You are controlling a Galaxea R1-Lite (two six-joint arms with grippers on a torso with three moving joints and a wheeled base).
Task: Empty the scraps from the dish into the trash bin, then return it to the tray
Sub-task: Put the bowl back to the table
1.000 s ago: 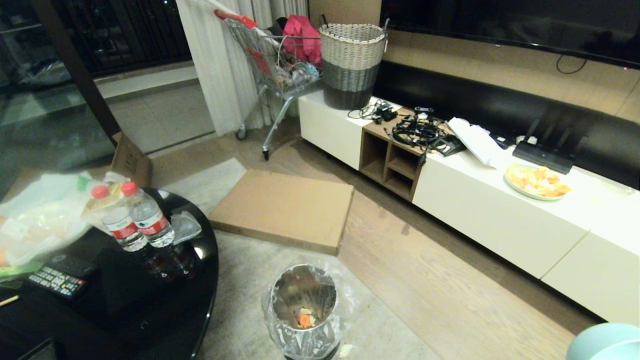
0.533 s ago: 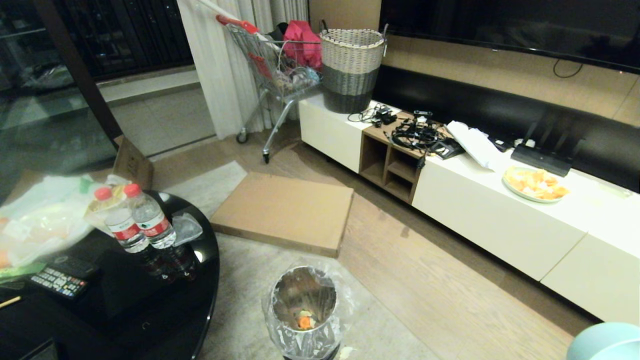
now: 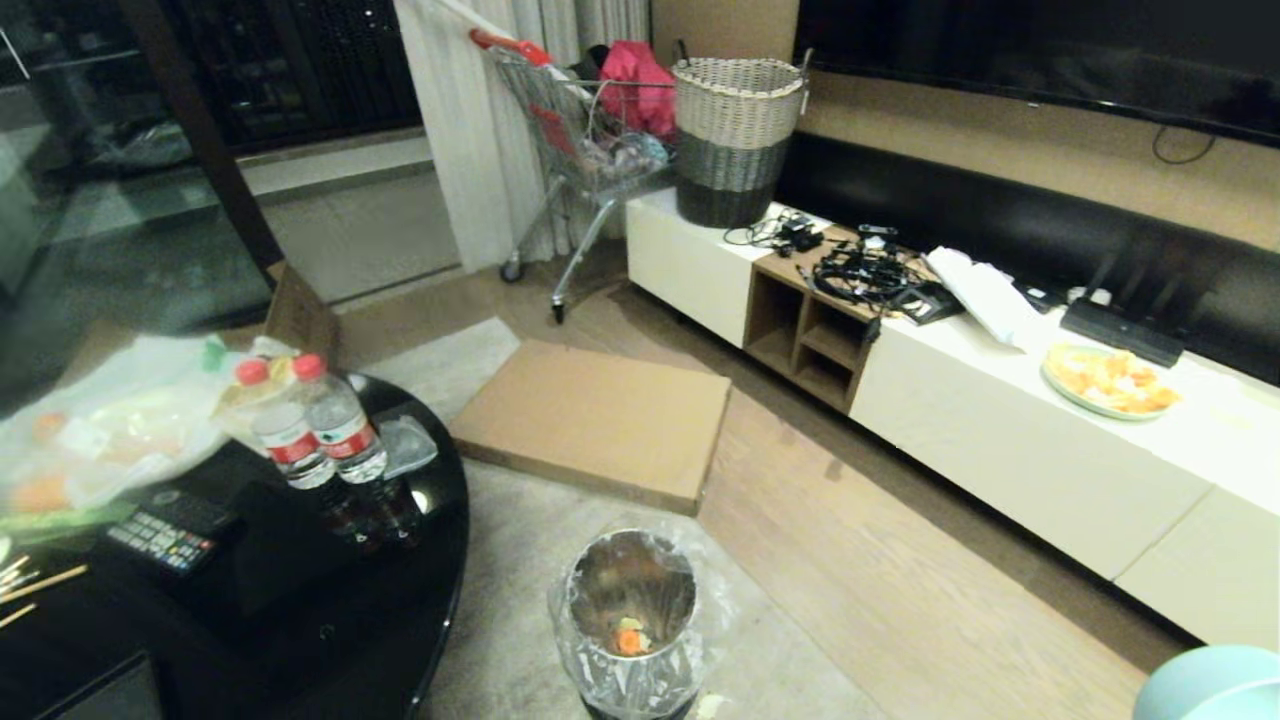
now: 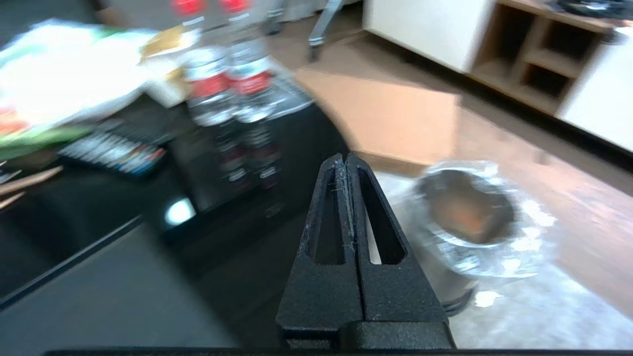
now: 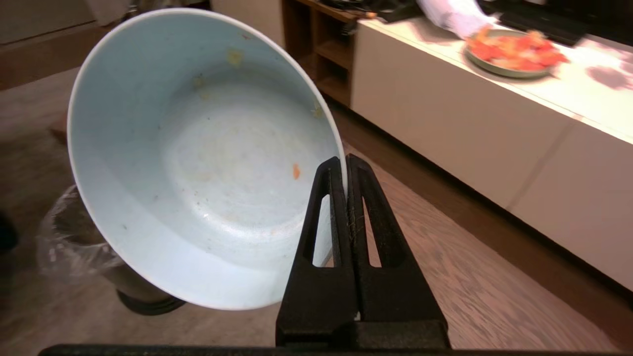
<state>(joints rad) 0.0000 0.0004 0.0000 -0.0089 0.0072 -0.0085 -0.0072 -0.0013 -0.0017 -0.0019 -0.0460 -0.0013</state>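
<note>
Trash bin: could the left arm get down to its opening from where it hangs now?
Probably yes. In the left wrist view the left gripper hangs shut and empty, with the trash bin beyond it on the floor and nothing between them. The black table stands off to the side, clear of that path.

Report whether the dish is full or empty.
Nearly empty. The dish, pinched at its rim by the right gripper, shows only tiny orange and yellowish specks; the scraps lie in the trash bin.

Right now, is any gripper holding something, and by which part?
The right gripper holds the dish by its rim, pinched between the fingers. The left gripper is shut on nothing.
</note>
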